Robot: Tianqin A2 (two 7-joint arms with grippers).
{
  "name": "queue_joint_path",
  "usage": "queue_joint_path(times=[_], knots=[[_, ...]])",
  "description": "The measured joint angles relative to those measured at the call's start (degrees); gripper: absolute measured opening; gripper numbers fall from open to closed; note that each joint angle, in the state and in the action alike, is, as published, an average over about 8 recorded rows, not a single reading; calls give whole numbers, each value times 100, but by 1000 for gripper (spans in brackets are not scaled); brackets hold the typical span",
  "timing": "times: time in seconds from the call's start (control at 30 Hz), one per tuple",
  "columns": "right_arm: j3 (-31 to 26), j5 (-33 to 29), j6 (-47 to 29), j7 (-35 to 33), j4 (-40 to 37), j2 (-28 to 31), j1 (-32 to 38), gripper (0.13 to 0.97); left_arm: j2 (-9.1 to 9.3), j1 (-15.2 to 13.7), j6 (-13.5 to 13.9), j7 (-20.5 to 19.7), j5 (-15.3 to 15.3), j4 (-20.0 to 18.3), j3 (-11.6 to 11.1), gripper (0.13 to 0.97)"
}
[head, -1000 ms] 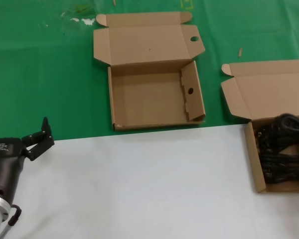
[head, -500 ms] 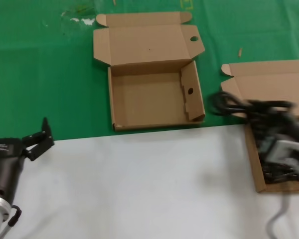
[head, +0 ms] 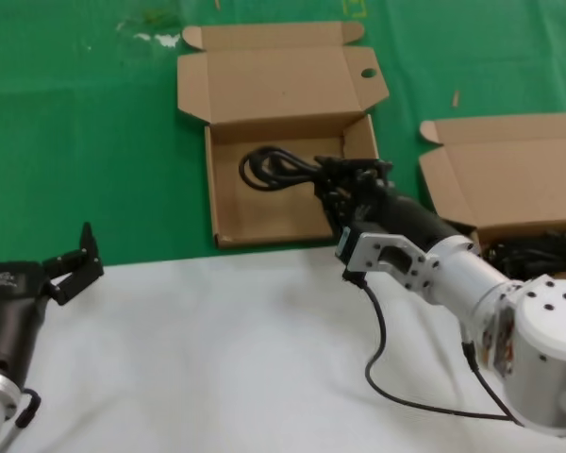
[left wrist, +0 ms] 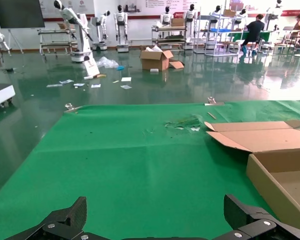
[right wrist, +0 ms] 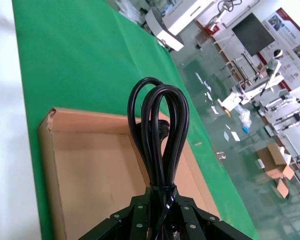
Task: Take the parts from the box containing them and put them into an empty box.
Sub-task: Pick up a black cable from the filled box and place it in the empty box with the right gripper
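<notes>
— What has changed?
— The right gripper (head: 332, 185) was over the full box (head: 479, 283) a moment ago; now it reaches across the empty box (head: 217, 189), fingers pinched on a cord (head: 274, 170) held above the floor.
— The other cords (head: 538, 253)?
— In the full box, at the right.
— The left gripper (head: 74, 262)?
— Unmoved by the cloth's near edge; fingers spread, holding nothing.

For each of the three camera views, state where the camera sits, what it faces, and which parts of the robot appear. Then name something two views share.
Head: high on the robot, facing down at the table; both arms show.
Left wrist: low behind the open left end effector, facing across the green mat.
Right wrist: behind the right end effector, shut on the power cord.
Shared: the empty box.
</notes>
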Motion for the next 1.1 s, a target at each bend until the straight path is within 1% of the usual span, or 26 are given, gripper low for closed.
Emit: queue_joint_path(times=[0.1, 0.3, 0.6, 0.73, 0.87, 1.0, 1.1], knots=[[-17, -84, -59, 42, -247, -205, 94, 206, 0, 0, 0, 0, 0, 0, 0, 966], [-20, -100, -71, 52, -300, -248, 114, 206, 0, 0, 0, 0, 0, 0, 0, 966], [-17, -103, -73, 56, -300, -250, 112, 274, 0, 0, 0, 0, 0, 0, 0, 966], [60, -151, -94, 132, -289, -276, 60, 338, 0, 0, 0, 0, 0, 0, 0, 966], [254, -271, -146, 325, -263, -340, -68, 402, 0, 0, 0, 0, 0, 0, 0, 966], [523, -437, -219, 593, -226, -430, -247, 402, 0, 0, 0, 0, -1, 0, 0, 966], [748, -577, -281, 818, -195, -505, -398, 475, 0, 0, 0, 0, -1, 0, 0, 966]])
